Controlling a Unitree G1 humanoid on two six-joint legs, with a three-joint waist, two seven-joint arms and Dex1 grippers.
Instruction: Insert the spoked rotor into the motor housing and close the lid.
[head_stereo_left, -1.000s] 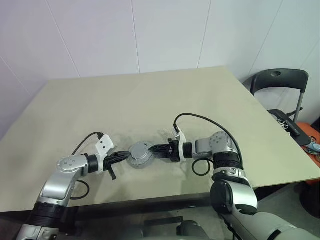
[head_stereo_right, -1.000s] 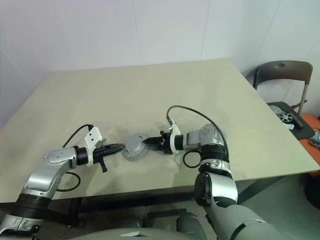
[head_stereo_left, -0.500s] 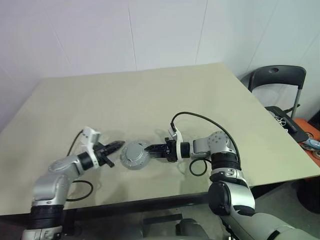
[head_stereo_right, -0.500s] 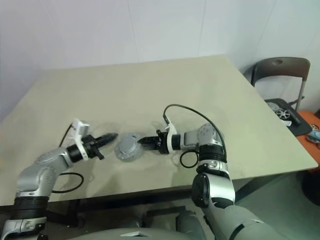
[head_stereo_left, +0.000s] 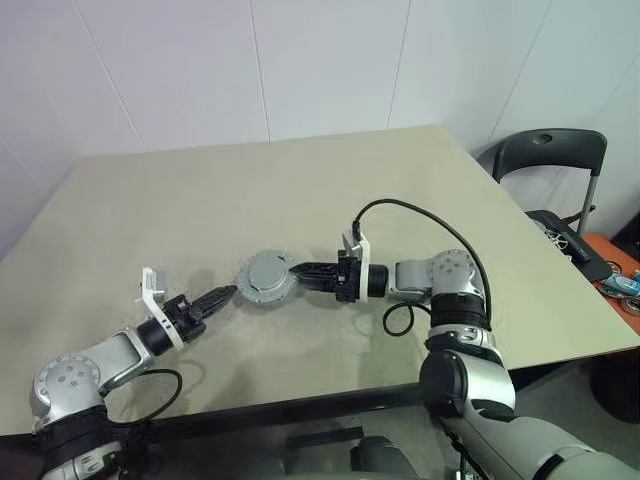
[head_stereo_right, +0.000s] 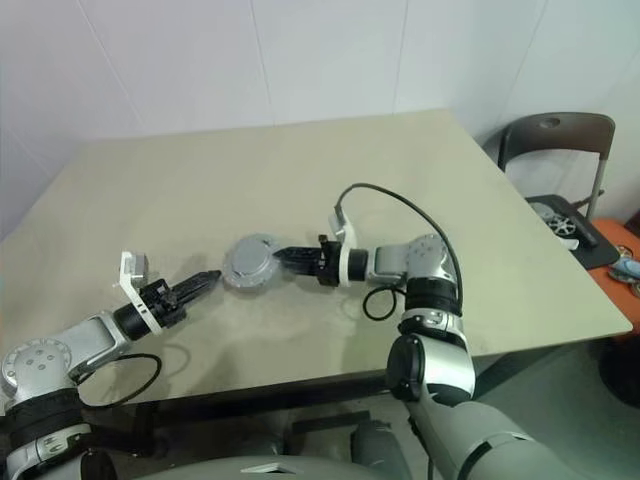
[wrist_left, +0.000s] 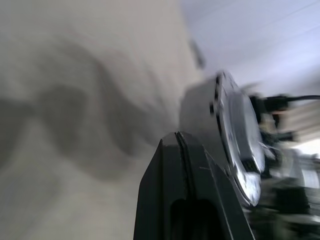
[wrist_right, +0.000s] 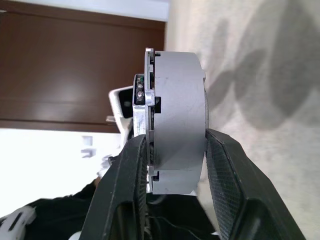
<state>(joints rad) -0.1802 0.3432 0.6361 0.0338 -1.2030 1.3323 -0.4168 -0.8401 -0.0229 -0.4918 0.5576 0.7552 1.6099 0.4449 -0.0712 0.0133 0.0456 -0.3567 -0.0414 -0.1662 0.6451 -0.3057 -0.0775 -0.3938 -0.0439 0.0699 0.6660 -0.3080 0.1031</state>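
1. Motor housing (head_stereo_left: 267, 278), seen as a closed round grey assembly with the lid face on it, is held above the table (head_stereo_left: 300, 190) near its front middle; the right gripper (head_stereo_left: 298, 270) clamps it across its thickness, one black finger on each flat face, as the right wrist view shows.
2. Whether the spoked rotor sits inside cannot be told; the casing hides its interior.
3. Left gripper (head_stereo_left: 222, 294) has its fingers pressed together, holding nothing, its tip just beside the housing's rim but apart from it.
4. Risk: the fingers hold only near the edge of the disc, so the heavy round part could pivot or slide out if the wrist turns quickly.
5. Risk: the empty left tip could knock the lid askew if it pushes off centre, since a seam between the parts is visible in the right wrist view.
6. Surface: a plain beige tabletop, bare around the arms.
7. Room: pale panelled walls behind; a dark chair (head_stereo_left: 555, 165) stands off the table's right corner.
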